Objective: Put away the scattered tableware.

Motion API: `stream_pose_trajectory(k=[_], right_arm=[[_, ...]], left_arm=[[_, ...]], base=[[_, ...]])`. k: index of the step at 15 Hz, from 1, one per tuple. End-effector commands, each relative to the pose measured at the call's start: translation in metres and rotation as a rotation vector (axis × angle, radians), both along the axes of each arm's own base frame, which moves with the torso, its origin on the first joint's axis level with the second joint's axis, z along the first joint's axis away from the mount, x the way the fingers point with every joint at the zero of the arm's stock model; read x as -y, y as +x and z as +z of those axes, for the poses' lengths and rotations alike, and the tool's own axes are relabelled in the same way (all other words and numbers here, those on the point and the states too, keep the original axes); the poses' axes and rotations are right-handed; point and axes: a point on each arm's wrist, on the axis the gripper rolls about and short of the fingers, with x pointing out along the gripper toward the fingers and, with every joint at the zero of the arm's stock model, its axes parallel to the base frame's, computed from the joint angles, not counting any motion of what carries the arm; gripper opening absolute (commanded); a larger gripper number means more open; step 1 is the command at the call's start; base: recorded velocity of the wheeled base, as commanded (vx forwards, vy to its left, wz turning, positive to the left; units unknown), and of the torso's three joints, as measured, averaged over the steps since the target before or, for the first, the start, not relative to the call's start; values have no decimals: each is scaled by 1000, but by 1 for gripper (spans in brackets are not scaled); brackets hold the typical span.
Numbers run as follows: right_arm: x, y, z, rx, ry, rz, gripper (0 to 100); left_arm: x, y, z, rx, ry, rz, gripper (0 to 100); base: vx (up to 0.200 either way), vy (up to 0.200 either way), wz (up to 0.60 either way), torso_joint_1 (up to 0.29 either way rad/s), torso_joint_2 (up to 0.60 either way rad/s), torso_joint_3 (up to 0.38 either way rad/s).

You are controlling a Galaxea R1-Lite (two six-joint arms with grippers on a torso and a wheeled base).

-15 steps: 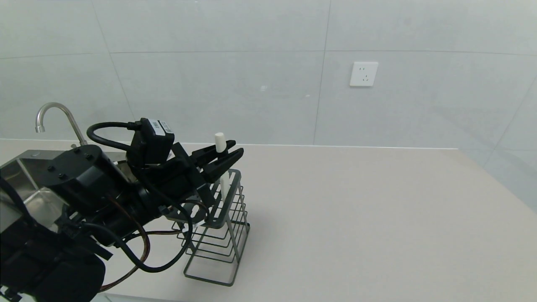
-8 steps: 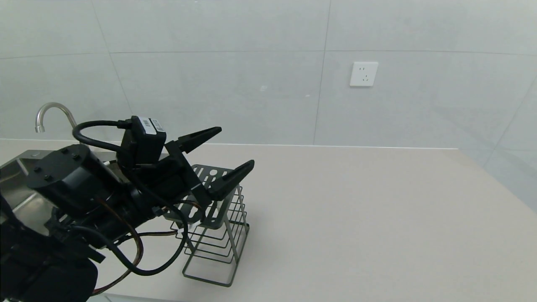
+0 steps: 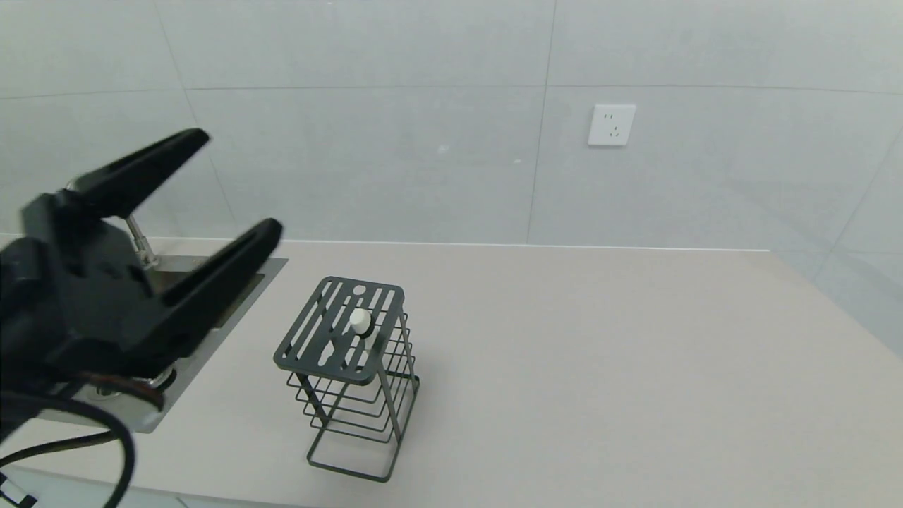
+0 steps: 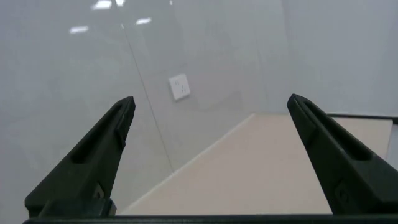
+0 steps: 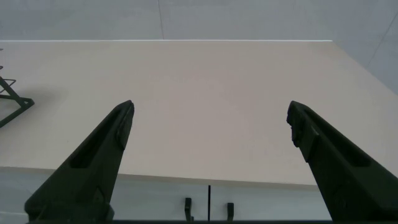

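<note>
One white-handled utensil (image 3: 360, 322) stood upright in a slot of the wire rack (image 3: 310, 356) on the surface (image 3: 600, 353). It looked light, stiff and smooth, best pinched by its protruding handle top. The left hand (image 3: 238, 180), spread wide and empty, hung well apart on the robot's left.

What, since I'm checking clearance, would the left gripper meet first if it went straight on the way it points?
Probably the tiled wall, near the socket, above the counter. Nothing shows between the open left gripper and that wall, though depth is hard to judge.
</note>
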Motion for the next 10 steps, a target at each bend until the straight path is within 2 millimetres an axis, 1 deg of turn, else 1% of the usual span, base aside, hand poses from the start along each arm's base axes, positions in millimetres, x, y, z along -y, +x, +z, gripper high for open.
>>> stream_pose_trajectory(k=[1, 2, 3, 6, 8, 9, 10], right_arm=[[0, 0, 0, -2, 0, 1, 100], [0, 0, 0, -2, 0, 1, 100], [0, 0, 0, -2, 0, 1, 100], [0, 0, 0, -2, 0, 1, 100], [0, 0, 0, -2, 0, 1, 100], [0, 0, 0, -2, 0, 1, 100], [0, 0, 0, -2, 0, 1, 100]], left_arm=[[-50, -72, -5, 133, -47, 223, 100], [-52, -82, -12, 126, -41, 234, 100], [-57, -103, -26, 114, -36, 243, 100], [-63, -133, -42, 90, -33, 327, 100], [-64, -156, -69, 20, -10, 397, 100], [-64, -165, -84, -26, -1, 396, 100], [-64, -170, -94, -59, 3, 403, 100]], base=[[0, 0, 0, 0, 0, 0], [0, 0, 0, 0, 0, 0], [0, 0, 0, 0, 0, 0], [0, 0, 0, 0, 0, 0], [0, 0, 0, 0, 0, 0], [0, 0, 0, 0, 0, 0], [0, 0, 0, 0, 0, 0]])
